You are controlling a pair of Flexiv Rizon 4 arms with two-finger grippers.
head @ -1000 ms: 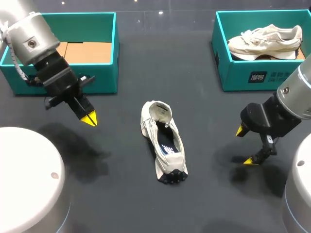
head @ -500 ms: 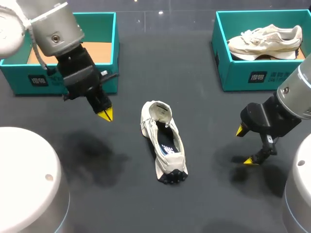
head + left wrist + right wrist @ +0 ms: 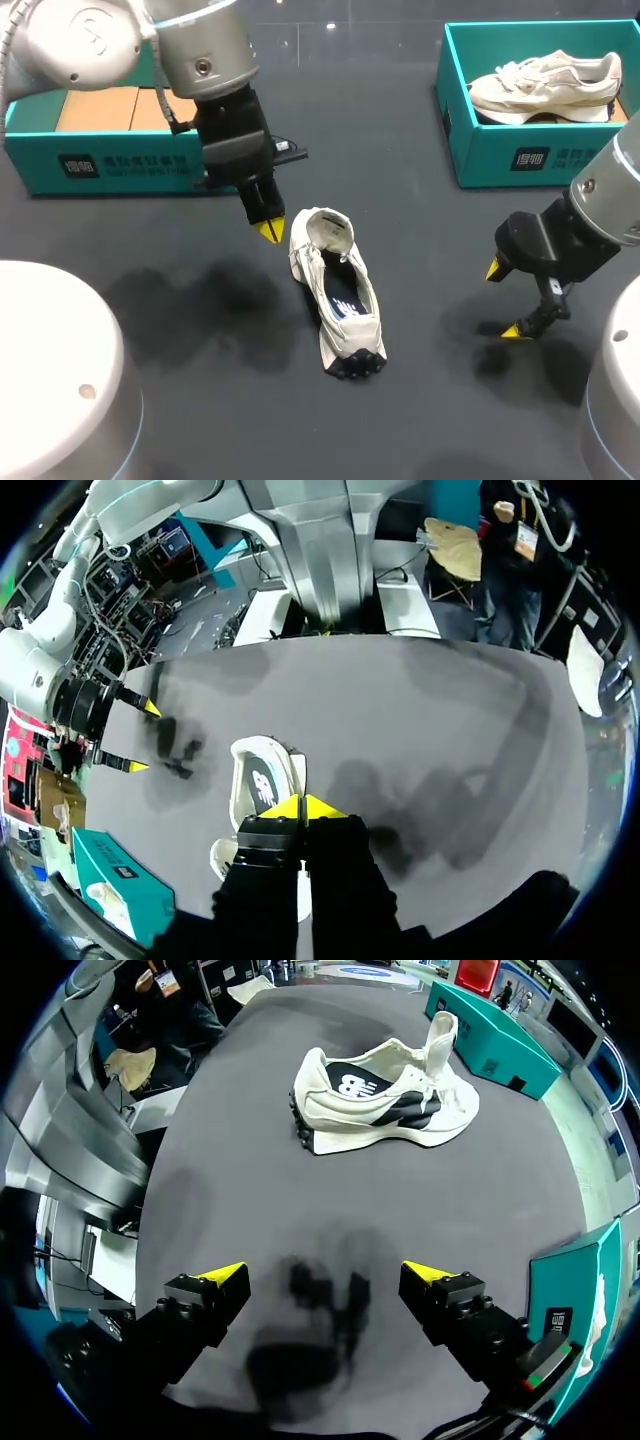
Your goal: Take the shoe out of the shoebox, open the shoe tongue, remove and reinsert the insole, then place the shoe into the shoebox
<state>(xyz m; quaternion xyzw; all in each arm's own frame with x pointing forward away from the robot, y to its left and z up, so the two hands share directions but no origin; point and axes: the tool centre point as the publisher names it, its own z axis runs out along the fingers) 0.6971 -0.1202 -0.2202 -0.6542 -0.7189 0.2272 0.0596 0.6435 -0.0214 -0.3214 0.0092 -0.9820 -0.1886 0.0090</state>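
Observation:
A cream shoe (image 3: 335, 295) stands on its sole mid-table, its dark insole showing and its tongue (image 3: 325, 228) raised at the far end. My left gripper (image 3: 268, 230) is shut and holds nothing, its yellow tips hanging just left of the tongue. The left wrist view has those tips (image 3: 305, 807) together right beside the shoe (image 3: 262, 785). My right gripper (image 3: 505, 300) stands open to the right of the shoe, low over the table. In the right wrist view its fingers (image 3: 328, 1275) are spread wide, with the shoe (image 3: 385, 1100) well ahead of them.
A teal shoebox (image 3: 120, 165) with a cardboard floor stands at the back left, behind my left arm. A second teal shoebox (image 3: 500, 150) at the back right holds another cream shoe (image 3: 545, 85). The dark tabletop (image 3: 430, 400) lies bare around the middle shoe.
My left arm has swung right from in front of the left shoebox to the shoe's far end, gripper staying shut. The right arm and the shoe have not moved.

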